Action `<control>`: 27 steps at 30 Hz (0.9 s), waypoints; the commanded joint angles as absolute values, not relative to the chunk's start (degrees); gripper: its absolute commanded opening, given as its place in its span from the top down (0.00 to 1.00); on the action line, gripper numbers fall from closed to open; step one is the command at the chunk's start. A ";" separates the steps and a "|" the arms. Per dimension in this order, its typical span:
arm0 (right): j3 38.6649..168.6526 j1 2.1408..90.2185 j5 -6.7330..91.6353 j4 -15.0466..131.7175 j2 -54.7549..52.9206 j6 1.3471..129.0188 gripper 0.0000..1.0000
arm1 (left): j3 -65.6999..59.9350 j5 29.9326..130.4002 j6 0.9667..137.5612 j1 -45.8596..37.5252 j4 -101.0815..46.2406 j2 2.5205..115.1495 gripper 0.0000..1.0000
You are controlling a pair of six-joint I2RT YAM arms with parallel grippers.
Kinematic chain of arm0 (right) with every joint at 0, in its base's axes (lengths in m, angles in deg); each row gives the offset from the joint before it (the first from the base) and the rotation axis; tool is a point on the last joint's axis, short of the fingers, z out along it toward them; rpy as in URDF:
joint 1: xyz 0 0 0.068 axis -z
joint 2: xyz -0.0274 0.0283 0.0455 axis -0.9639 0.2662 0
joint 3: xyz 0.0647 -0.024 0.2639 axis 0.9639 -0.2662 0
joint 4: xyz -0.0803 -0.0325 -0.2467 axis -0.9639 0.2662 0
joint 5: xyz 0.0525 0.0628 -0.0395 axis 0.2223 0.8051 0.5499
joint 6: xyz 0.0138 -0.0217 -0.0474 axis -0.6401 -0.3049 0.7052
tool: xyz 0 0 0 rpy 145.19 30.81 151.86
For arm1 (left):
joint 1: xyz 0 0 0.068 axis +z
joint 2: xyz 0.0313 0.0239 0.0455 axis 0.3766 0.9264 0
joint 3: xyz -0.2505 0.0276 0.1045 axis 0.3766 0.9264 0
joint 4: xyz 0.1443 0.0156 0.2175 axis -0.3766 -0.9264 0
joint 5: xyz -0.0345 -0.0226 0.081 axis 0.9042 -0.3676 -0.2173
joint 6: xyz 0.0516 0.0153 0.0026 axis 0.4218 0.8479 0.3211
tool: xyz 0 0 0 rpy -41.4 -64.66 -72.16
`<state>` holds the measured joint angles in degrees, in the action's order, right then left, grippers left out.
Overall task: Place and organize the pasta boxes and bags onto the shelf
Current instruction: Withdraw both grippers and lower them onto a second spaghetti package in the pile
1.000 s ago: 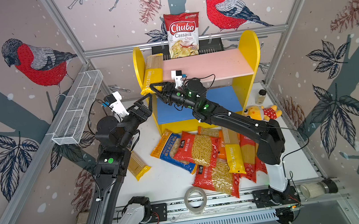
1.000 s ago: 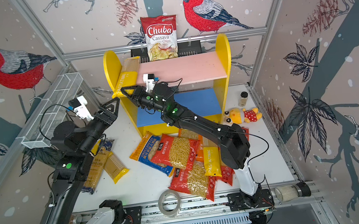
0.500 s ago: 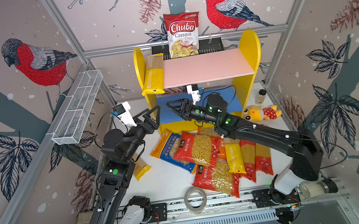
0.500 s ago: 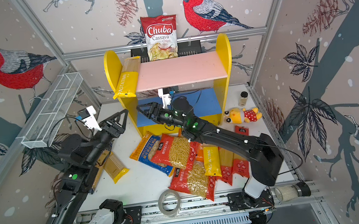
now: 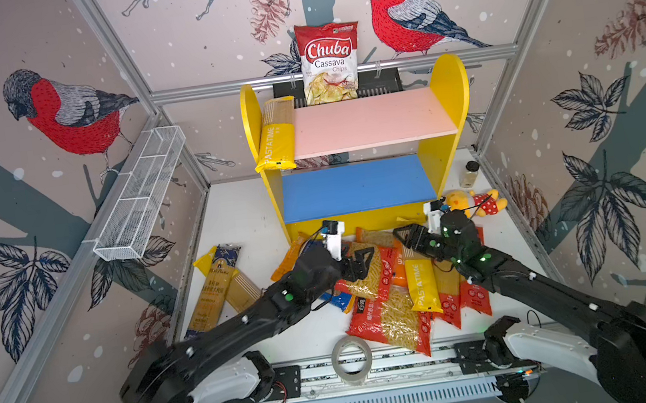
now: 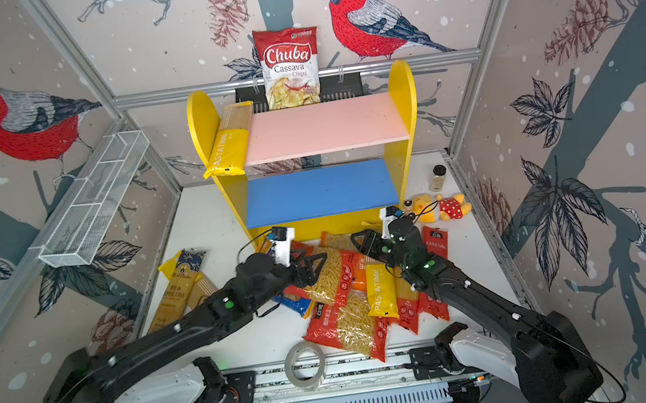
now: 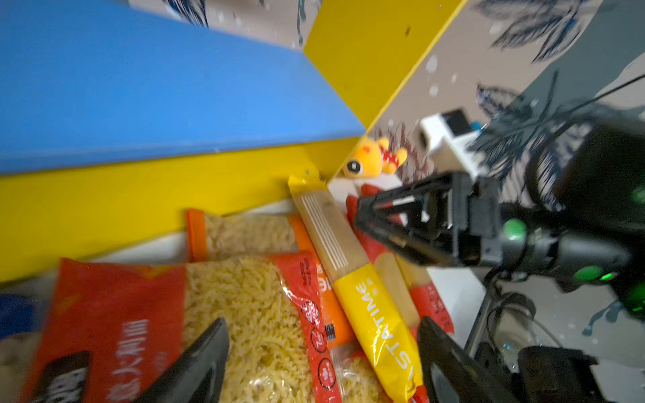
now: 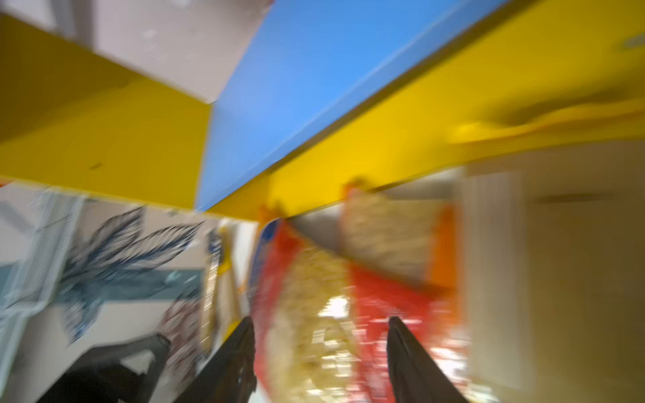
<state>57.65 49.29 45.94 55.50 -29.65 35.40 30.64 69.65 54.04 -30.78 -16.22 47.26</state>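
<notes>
Top views show just one yellow pack (image 5: 275, 137) on the shelf's (image 5: 452, 111) pink board, the other packs (image 5: 387, 316) heaped on the worktop (image 5: 244, 220), left claw (image 5: 363, 259) and right claw (image 5: 401, 237) spread, empty, above them.

Shelf (image 5: 452, 90): two tiers, rounded yellow side panels, upright at the table's 12 o'clock. Pink upper board (image 5: 370, 121) above blue lower board (image 5: 353, 186)

One long PASTATIME pack (image 5: 275, 137) lies flat at the pink board's 9 o'clock end, its yellow end overhanging the front edge

Overlapping heap at the shelf's 6 o'clock:
- red short-pasta bags (image 5: 390, 320)
- second PASTATIME pack (image 5: 421, 282) on top
- red spaghetti packs (image 5: 473, 295) at its 3 o'clock
- orange bag (image 7: 244, 232) nearest the shelf
- blue-orange bag (image 6: 296, 303) at the heap's 9 o'clock

Navy-gold spaghetti pack (image 5: 214, 285) lies at the shelf's 7 o'clock, with another long pack (image 5: 242, 290) touching it
</notes>
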 commanded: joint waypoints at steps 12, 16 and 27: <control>50.27 62.05 56.88 60.72 -24.44 46.79 0.39 | 19.11 82.74 46.39 -36.14 -6.39 73.32 0.22; 48.59 61.90 57.95 58.55 -21.17 47.81 0.37 | 19.58 82.82 45.44 -36.06 -6.30 74.94 0.24; 50.99 55.24 70.44 52.69 -27.46 46.47 0.39 | 25.81 82.43 41.11 -31.17 -0.33 71.29 0.49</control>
